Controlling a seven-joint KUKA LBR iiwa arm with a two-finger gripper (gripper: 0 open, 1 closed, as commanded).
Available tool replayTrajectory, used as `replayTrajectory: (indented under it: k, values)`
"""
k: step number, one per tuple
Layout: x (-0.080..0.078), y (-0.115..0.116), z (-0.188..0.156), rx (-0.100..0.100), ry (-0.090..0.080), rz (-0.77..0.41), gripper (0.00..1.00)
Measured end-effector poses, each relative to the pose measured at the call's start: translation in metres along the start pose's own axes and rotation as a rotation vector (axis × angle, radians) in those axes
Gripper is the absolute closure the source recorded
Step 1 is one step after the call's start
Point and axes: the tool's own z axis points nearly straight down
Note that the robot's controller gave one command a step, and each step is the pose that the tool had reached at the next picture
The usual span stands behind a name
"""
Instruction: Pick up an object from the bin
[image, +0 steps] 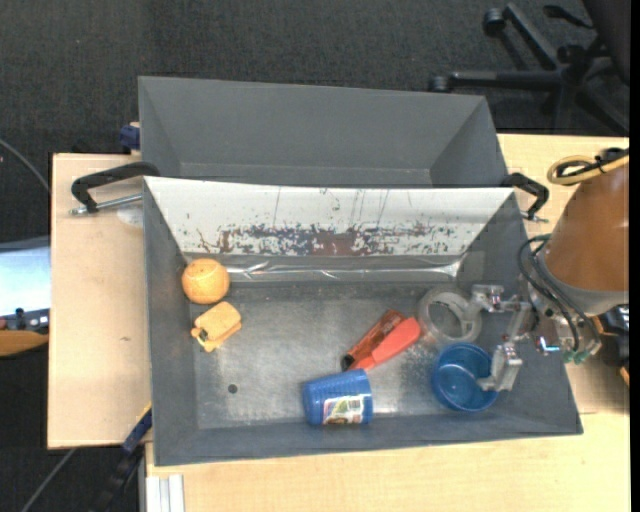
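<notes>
The gripper (499, 333) hangs low at the right end of the bin (170, 380) with its fingers spread. One finger is at the right rim of a round blue cup (458, 380) near the front wall. The other is beside a clear ring (449, 315). A red-orange tool (385, 342) lies just left.

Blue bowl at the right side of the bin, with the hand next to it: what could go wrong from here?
1. The hand is at the right rim of the bowl. The rim is thin and round, so the bowl may slip or tip.
2. The clear ring lies just behind the bowl and could be pushed or caught.
3. The bin's right wall is near, so the hand might scrape it.
</notes>
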Motion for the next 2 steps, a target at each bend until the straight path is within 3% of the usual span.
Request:
replayTrajectory:
  k: [1, 2]
  values:
    - [-0.009, 0.019, 0.058, 0.0, -0.002, 0.003, 0.0]
    - [-0.03, 0.028, 0.076, 0.002, -0.008, 0.044, 1.0]
